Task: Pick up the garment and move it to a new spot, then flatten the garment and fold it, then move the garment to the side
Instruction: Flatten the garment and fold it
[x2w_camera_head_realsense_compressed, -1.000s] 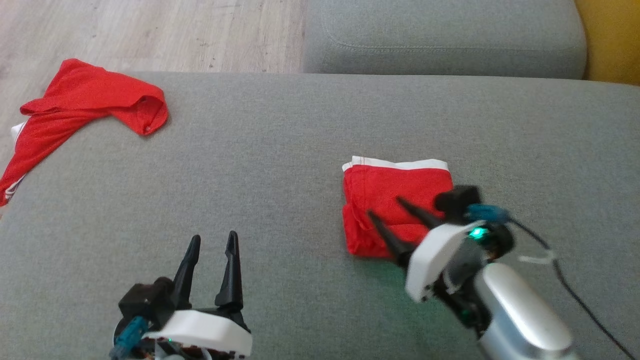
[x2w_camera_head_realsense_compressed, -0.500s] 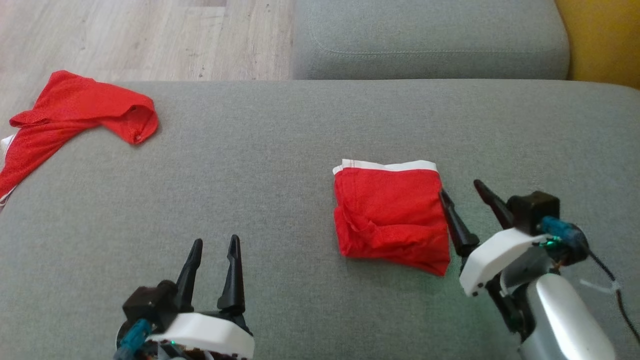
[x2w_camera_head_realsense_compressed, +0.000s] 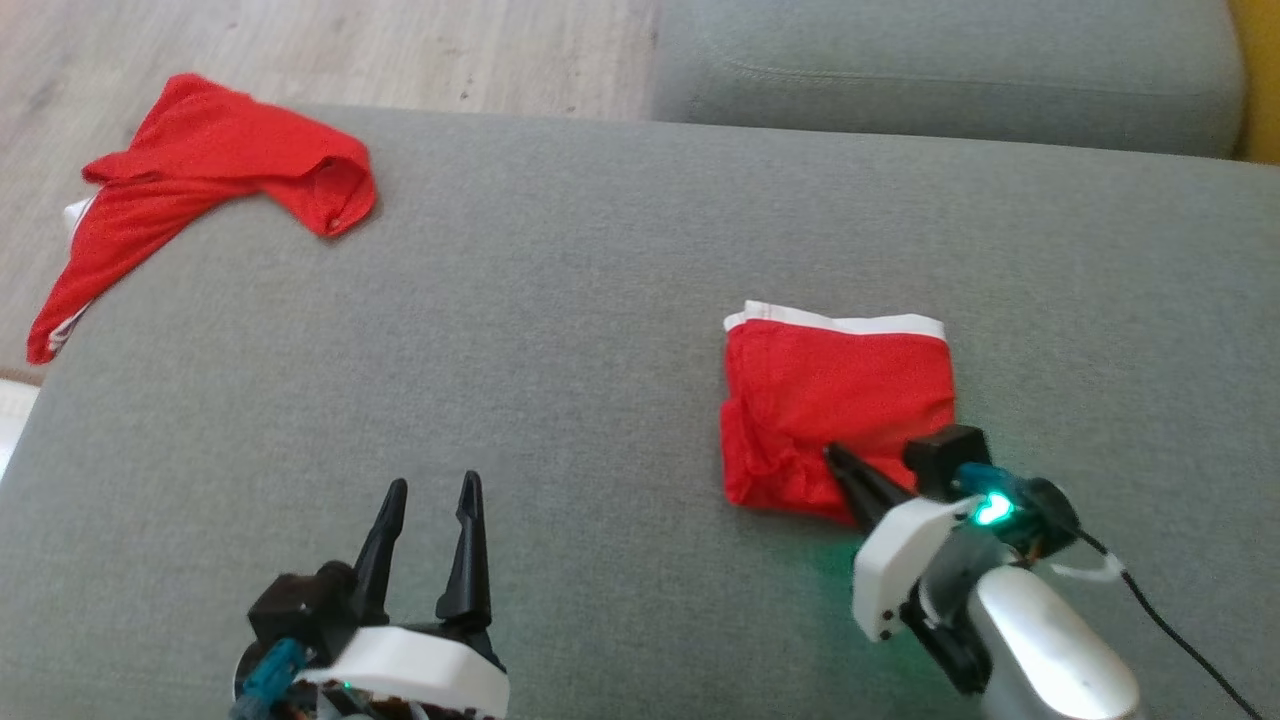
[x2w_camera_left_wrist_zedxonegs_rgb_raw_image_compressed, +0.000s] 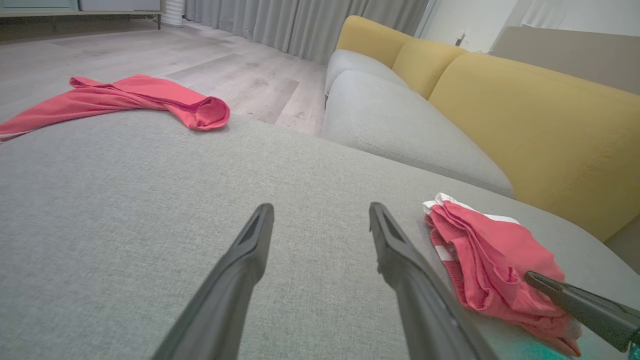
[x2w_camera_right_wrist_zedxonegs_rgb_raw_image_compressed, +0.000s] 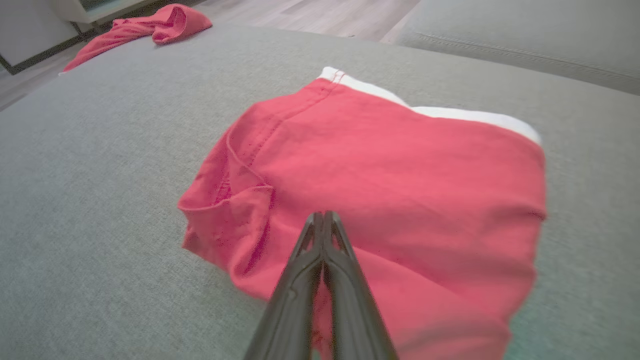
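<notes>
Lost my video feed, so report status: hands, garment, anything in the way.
Left hand open, low over the cushion. Right hand shut, tips on near edge of folded red garment. Second red garment far left, well clear.

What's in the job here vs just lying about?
In the job: folded red garment with white band; right end effector, shut over its near edge; grey sofa seat.
Lying about: crumpled red garment, far left corner; yellow back cushions; left end effector, open.

The far cloth runs off the left edge (left wrist view); whether the right gripper pinches the garment is unclear.
</notes>
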